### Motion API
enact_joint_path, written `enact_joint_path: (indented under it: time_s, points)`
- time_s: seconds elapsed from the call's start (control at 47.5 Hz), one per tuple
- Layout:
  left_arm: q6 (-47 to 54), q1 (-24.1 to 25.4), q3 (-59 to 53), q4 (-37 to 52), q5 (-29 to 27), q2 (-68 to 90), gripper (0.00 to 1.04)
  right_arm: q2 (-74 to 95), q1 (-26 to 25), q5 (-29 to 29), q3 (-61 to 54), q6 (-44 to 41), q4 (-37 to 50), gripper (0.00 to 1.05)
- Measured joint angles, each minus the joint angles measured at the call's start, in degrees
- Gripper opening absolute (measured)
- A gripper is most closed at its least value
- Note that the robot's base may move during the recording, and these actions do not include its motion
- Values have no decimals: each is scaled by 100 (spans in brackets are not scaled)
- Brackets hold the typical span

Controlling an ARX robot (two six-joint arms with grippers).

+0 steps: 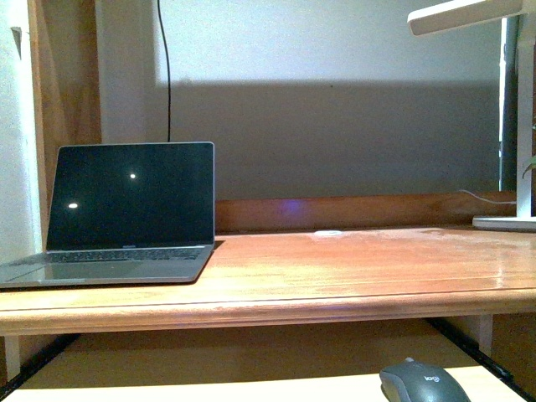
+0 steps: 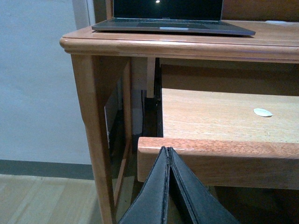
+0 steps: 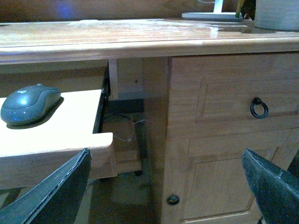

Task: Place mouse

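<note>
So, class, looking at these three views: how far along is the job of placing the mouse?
Done: nothing certain. The mouse lies loose on the pull-out tray, which could be its start or its goal. In hand: nothing. The right end effector is open and empty, and the left end effector is shut on nothing. Remaining: if the desktop by the laptop is the goal, then grasping, lifting and setting down.

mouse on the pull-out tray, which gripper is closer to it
Right. The right gripper, jaws open, is off the right front corner of the tray, the mouse close ahead. The left gripper, jaws shut, is at its left front edge, the mouse outside that view.
</note>
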Motion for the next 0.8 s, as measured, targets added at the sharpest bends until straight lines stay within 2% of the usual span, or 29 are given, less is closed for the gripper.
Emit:
enact_joint_path:
  time_s: [0.252, 0.295, 0.379, 0.463, 0.61, 0.8]
  points:
    - [-2, 0, 0, 0, 2, 0, 4, 0, 0, -2, 0, 0, 0, 97]
    - [0, 0, 0, 0, 2, 0, 11, 11, 2, 31, 2, 11, -20, 97]
    - [2, 0, 0, 0, -2, 0, 26, 282, 63, 223, 205, 520, -697, 97]
    - [2, 0, 0, 0, 0, -2, 38, 566, 103, 297, 282, 796, -778, 97]
    - [2, 0, 0, 0, 2, -4, 63, 1272, 308, 448, 942, 1217, -326, 97]
    - [2, 0, 0, 0, 0, -4, 94, 2671, 1213, 837, 2022, 1456, 841, 97]
